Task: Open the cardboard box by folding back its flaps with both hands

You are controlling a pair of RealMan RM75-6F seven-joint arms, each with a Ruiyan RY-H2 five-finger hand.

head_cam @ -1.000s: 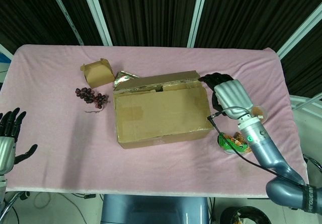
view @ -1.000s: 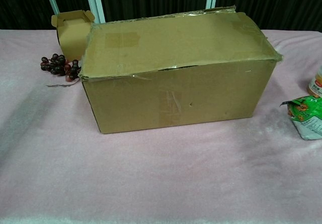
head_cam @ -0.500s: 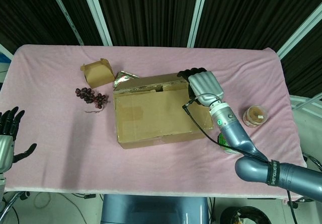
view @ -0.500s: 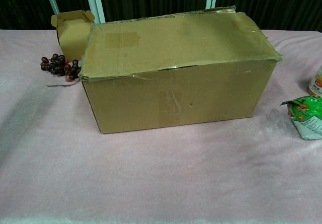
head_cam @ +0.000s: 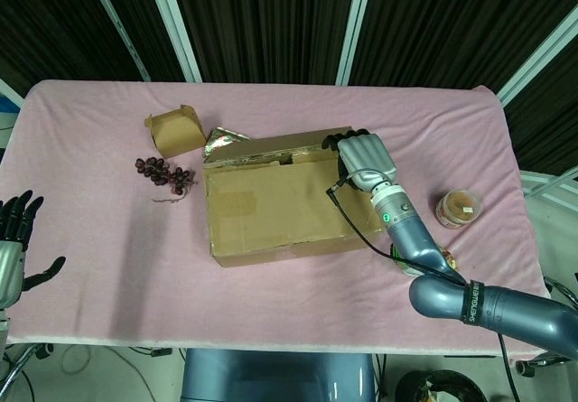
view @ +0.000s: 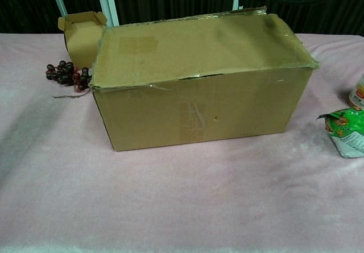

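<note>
The brown, tape-scarred cardboard box sits mid-bench with flaps down, the right hand hovering fingers-curled above its far right corner, the left hand spread empty well left.

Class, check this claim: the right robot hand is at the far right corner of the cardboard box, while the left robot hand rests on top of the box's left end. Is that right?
Not quite. The right robot hand is indeed at the far right corner of the cardboard box, but the left robot hand is not on the box: the head view shows it open, over the table's left end, well clear of the box.
</note>
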